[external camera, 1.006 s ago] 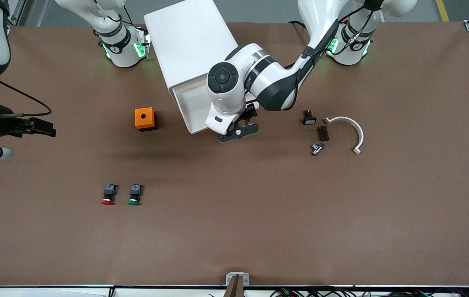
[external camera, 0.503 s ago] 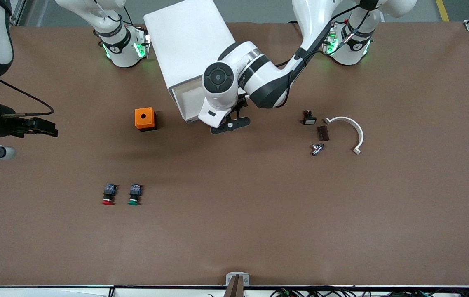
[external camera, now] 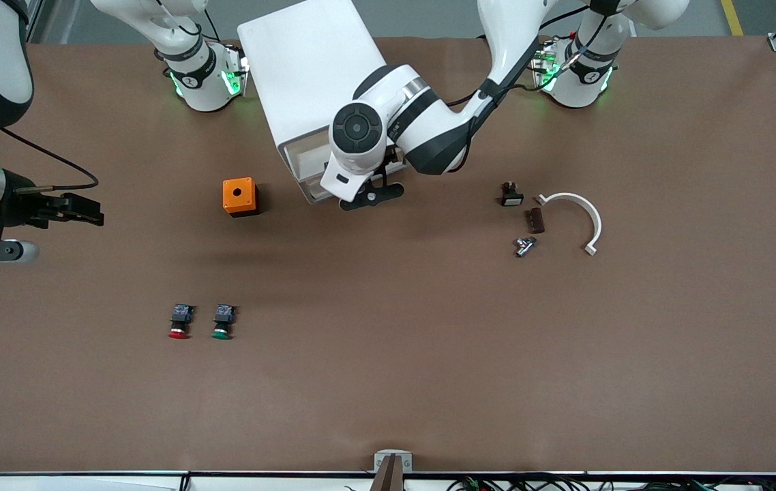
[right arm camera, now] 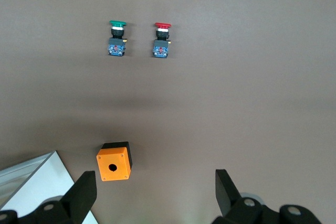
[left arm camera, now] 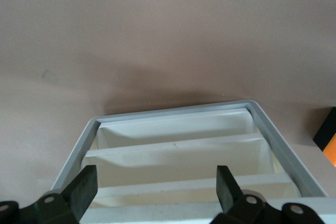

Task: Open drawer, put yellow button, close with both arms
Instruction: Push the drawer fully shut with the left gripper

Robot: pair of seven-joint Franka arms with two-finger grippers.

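Note:
The white cabinet [external camera: 306, 75] stands between the two arm bases. Its uppermost drawer [external camera: 301, 167] sticks out a short way, and what shows of its tray looks empty. The yellow button is not in view. My left gripper [external camera: 361, 191] is at the drawer's front. In the left wrist view it [left arm camera: 156, 192] is open, and its fingers [left arm camera: 84, 190] straddle the stacked drawer fronts [left arm camera: 173, 156] inside the grey cabinet frame [left arm camera: 79, 150]. My right gripper [external camera: 84, 210] hangs over the table at the right arm's end, open and empty [right arm camera: 156, 195].
An orange cube box with a hole [external camera: 239, 196] [right arm camera: 113, 161] sits beside the cabinet. Red-capped [external camera: 178, 322] [right arm camera: 163, 40] and green-capped [external camera: 222, 322] [right arm camera: 117, 38] buttons lie nearer the front camera. Small black and metal parts [external camera: 524, 221] and a white curved piece [external camera: 579, 211] lie toward the left arm's end.
My left gripper has moved toward the cabinet and the drawer has slid in with it, so less tray shows. My right gripper has drifted slightly toward the table's middle.

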